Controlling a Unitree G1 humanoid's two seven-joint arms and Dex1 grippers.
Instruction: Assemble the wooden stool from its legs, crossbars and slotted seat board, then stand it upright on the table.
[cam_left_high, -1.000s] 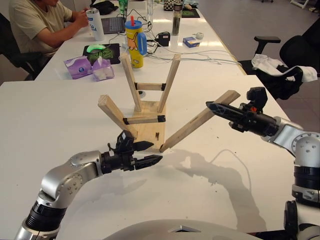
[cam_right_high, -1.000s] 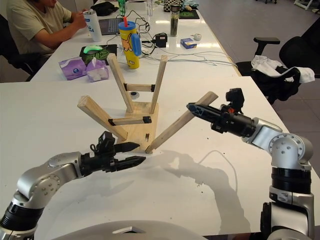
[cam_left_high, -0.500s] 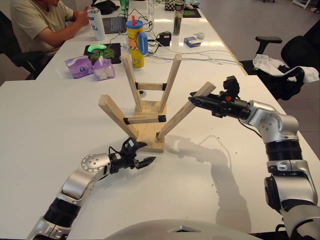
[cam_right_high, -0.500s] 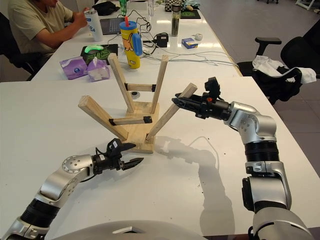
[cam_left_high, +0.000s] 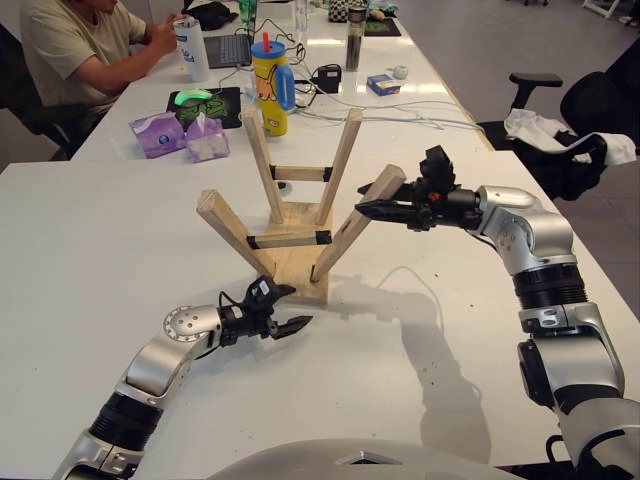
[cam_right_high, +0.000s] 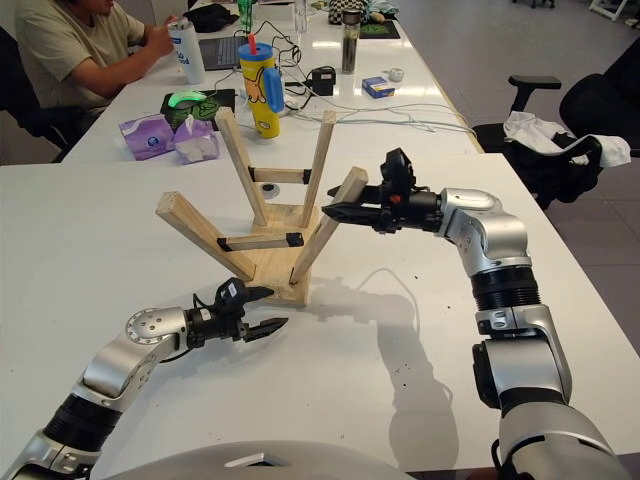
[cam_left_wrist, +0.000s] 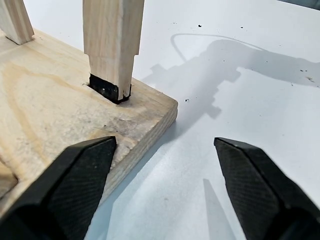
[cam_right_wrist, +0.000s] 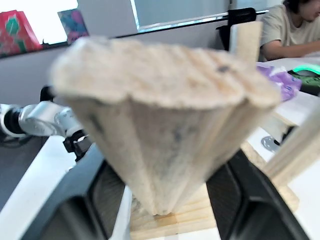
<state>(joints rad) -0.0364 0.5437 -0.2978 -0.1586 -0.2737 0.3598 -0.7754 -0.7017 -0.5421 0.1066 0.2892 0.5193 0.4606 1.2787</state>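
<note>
The stool lies upside down, its slotted seat board flat on the white table. Two rear legs joined by a crossbar stick up from it. A left leg leans outward, with a black-ended crossbar whose right end is still free. My right gripper is shut on the upper end of the fourth leg, which slants up to the right. Its black-tipped foot sits in a corner slot of the board. My left gripper is open, low on the table beside the board's front corner.
Behind the stool stand a yellow cup, purple tissue packs and loose cables. A person sits at the far left with a laptop. An office chair with clothes stands off the right edge. Bare table lies in front and to the right.
My right gripper has swung the fourth leg leftward and steeper, bringing its foot to the board's slot. My left gripper moved down toward the table, then stayed still.
</note>
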